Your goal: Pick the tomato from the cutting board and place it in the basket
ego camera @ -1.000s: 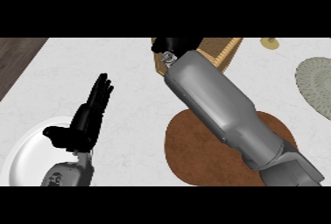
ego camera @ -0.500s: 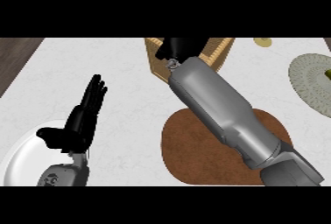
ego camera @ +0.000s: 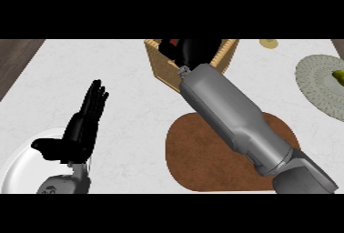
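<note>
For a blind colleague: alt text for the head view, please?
The robot's right hand is over the wicker basket at the view's top, curled round a red tomato that barely shows. The brown cutting board lies under its forearm; the left hand rests open at lower left over a white plate.

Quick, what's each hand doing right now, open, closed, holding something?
Left hand: open, fingers straight, holding nothing.
Right hand: curled round the red tomato, over the woven basket.
</note>
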You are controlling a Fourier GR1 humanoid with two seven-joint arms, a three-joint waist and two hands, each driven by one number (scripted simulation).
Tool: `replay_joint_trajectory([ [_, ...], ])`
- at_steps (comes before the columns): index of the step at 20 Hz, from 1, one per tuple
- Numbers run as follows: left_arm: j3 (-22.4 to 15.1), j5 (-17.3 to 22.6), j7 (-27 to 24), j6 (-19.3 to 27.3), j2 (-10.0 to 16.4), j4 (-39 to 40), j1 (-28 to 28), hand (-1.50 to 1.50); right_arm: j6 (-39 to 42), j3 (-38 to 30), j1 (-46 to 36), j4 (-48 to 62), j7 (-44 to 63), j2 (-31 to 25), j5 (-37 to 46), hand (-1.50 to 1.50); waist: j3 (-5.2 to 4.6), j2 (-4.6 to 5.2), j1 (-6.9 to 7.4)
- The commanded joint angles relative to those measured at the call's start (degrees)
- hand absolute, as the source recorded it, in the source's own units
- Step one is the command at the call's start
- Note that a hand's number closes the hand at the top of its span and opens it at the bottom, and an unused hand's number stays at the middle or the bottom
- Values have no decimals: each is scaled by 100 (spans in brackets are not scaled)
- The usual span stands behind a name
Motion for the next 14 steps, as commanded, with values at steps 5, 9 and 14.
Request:
replay_joint_trajectory([
  [5,223,54,237,30,150,-54,-246,0,-897,443,524,134,1362,136,-117,150,4,44,-122],
  [9,80,64,165,5,73,-297,247,0,-1275,120,521,427,1388,136,32,150,6,18,-140],
  [14,268,69,165,58,121,-21,-131,0,-1205,205,691,314,1359,133,-243,-150,3,46,-176],
])
